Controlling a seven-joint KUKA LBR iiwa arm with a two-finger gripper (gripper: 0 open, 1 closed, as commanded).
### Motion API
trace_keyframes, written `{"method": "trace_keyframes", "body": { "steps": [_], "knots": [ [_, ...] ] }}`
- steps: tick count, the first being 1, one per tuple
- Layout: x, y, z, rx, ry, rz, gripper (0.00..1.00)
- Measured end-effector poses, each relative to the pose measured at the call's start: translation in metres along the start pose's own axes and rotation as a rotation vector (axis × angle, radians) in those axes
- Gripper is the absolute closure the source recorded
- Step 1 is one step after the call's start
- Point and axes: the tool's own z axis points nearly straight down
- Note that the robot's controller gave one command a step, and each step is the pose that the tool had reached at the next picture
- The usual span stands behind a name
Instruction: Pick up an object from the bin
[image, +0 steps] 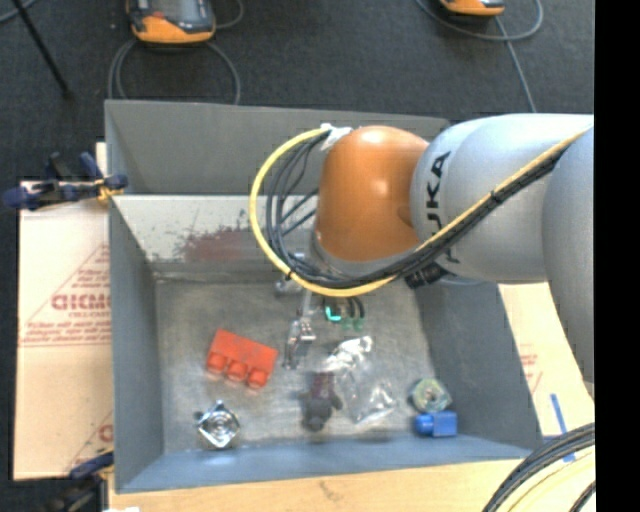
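Nearest you, a crumpled silver foil piece (215, 425) and a small blue plastic block (435, 424) lie by the grey metal bin (135, 330)'s front wall. Further in, the gripper (298, 342) hangs low between a red studded plastic brick (240, 360) and a clear crinkled bag (358, 385). You cannot tell whether its jaws are released or clenched. Nothing looks lifted, so I judge the whole pick is left to do.

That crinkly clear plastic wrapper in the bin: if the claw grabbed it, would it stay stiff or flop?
The clear plastic wrapper looks thin and creased, so it would probably crumple and flop, and it seems light. Its glossy surface may make it slippery. It appears to touch a dark object, so pushing it could drag that along.
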Motion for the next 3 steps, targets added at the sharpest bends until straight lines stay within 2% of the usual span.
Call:
{"method": "trace_keyframes", "body": {
  "steps": [1, 2, 3],
  "knots": [
    [0.008, 0.035, 0.098, 0.0, 0.001, 0.091, 0.0],
    [0.006, 0.034, 0.093, -0.002, -0.007, 0.094, 1.0],
    [-0.004, 0.043, -0.045, -0.004, -0.016, 0.105, 1.0]
  ]
}}
